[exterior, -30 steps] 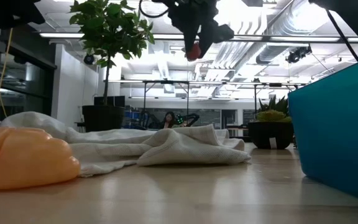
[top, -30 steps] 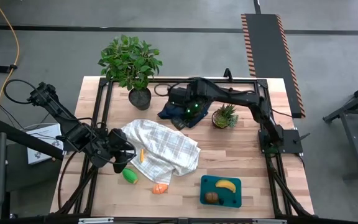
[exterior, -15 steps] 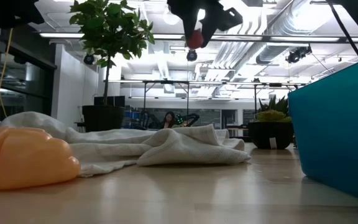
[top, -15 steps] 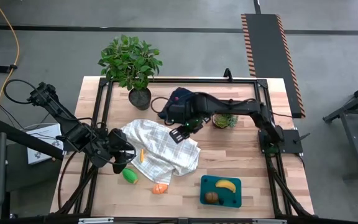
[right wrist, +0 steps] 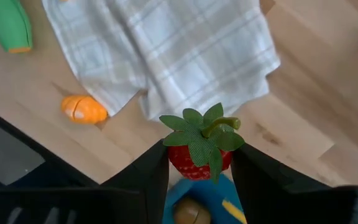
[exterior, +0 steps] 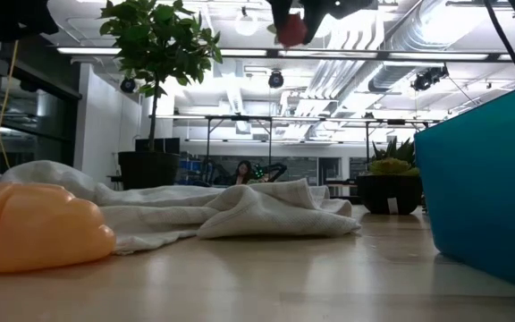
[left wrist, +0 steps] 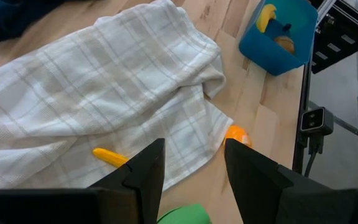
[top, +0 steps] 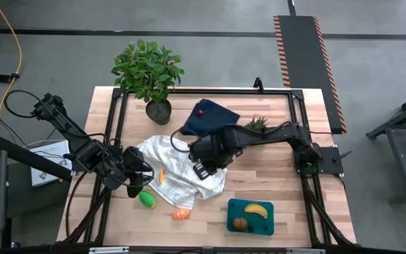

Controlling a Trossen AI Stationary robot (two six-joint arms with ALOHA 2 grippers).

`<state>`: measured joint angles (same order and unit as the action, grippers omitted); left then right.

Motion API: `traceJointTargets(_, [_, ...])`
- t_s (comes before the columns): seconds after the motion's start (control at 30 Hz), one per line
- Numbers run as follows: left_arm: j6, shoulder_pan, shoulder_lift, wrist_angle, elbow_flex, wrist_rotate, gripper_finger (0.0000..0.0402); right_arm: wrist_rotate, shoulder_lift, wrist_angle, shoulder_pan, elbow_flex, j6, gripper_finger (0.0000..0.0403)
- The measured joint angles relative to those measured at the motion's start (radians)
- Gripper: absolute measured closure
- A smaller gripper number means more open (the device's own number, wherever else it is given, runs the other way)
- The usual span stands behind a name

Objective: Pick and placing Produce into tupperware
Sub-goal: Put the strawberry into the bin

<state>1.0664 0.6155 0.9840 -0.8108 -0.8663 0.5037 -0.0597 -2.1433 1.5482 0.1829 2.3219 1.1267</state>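
R gripper [right wrist: 199, 163] grasping strawberry [right wrist: 201, 149] mid-desk over towel [top: 182, 169]; tupperware [top: 251, 216] lies toward front-right corner. L gripper [left wrist: 192, 163] prob. released, idle.

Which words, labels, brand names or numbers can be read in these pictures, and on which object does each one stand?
None: no readable text appears in any view.
The teal tupperware, the checked cloth, the strawberry in the right hand and the left hand carry no lettering.
Small module beyond the table edge: markings, if any, too small to read.
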Motion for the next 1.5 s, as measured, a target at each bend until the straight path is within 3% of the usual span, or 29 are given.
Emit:
traceJointTargets(0.9, [0.001, 0.0, 0.0, -0.002, 0.0, -0.025, 0.0245, 0.061, 0.0, 0.0, 0.272, 0.0, 0.387, 0.0258])
traceJointTargets(1.5, [0.001, 0.0, 0.0, -0.003, 0.0, -0.027, 0.0245, 0.085, 0.0, 0.023, 0.395, 0.0, 0.606, 0.0258])
